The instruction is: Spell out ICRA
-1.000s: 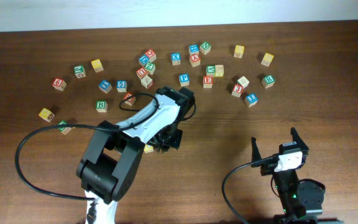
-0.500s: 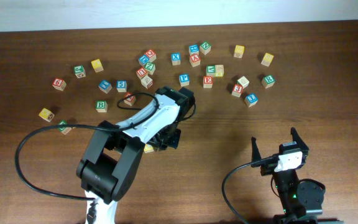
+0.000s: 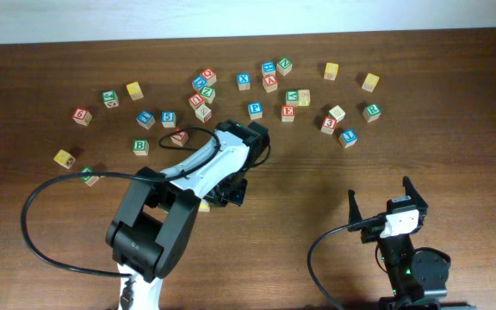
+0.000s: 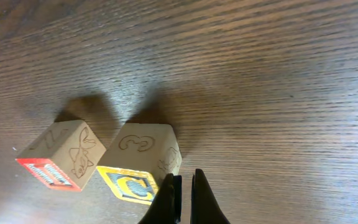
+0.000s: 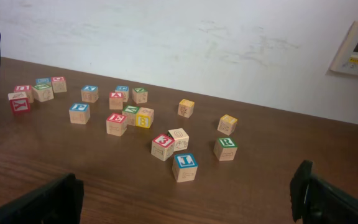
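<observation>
In the left wrist view a wooden cube with a yellow-framed "C" face lies on the table. Close on its left sits a cube with a red face whose letter I cannot read. My left gripper is shut with nothing in it, its tips just right of the C cube's edge. From overhead that gripper hangs mid-table, and a sliver of the yellow cube shows beside the arm. The green "R" cube and red "A" cube lie in the far scatter. My right gripper stands open and empty.
Several other letter and number cubes are strewn across the far half of the table, among them a red "E", a red "3" and a blue "I". The left arm's black cable loops over the table's near left.
The left gripper has shifted very slightly beside the two cubes. The right arm has not moved.
</observation>
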